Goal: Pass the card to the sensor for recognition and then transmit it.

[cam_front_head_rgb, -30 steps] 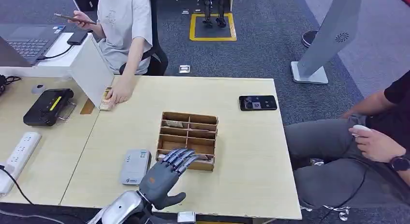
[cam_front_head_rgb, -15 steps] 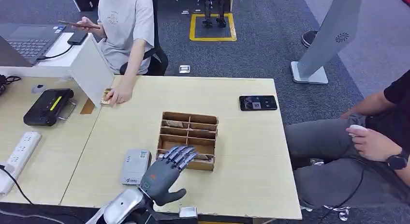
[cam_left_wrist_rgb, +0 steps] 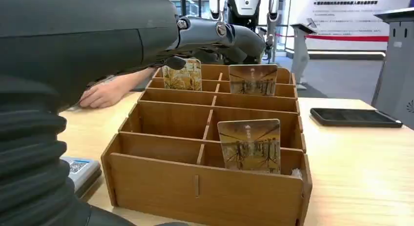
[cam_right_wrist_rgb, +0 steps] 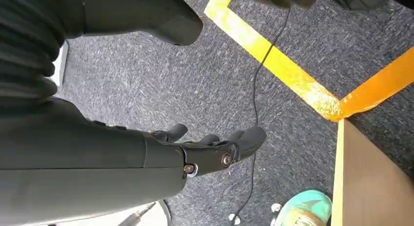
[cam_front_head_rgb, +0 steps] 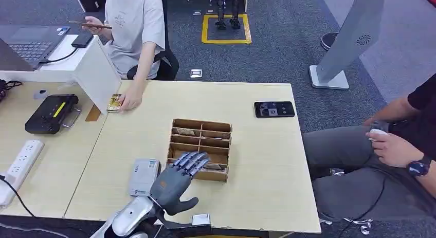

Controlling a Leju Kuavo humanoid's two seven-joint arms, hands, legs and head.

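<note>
Card: thin rectangular card, rounded corners, tan-and-brown printed face with dark branching lines. It stands upright, slightly leaning, in the front-row compartment of the open-topped light wooden divider box, on the side away from the grey flat sensor unit. Its upper part rises clear above the box's front wall. 2 similar cards stand in the second row from the back.

Handling judgement: light, stiff, smooth-faced, so likely slippery. It probably flexes a little but will not crumple. Best hold looks like a pinch across both faces at the exposed top edge, lifting straight up so it clears the dividers.

Left hand: over the box's near edge, fingers apart and stretched toward the front row, holding nothing. In the left wrist view its fingers reach out above the box. No contact with the card visible.

Right hand: hangs beside the light wooden table, over grey carpet, fingers loosely curled, nothing in it.

Sensor unit lies just beside the box.
</note>
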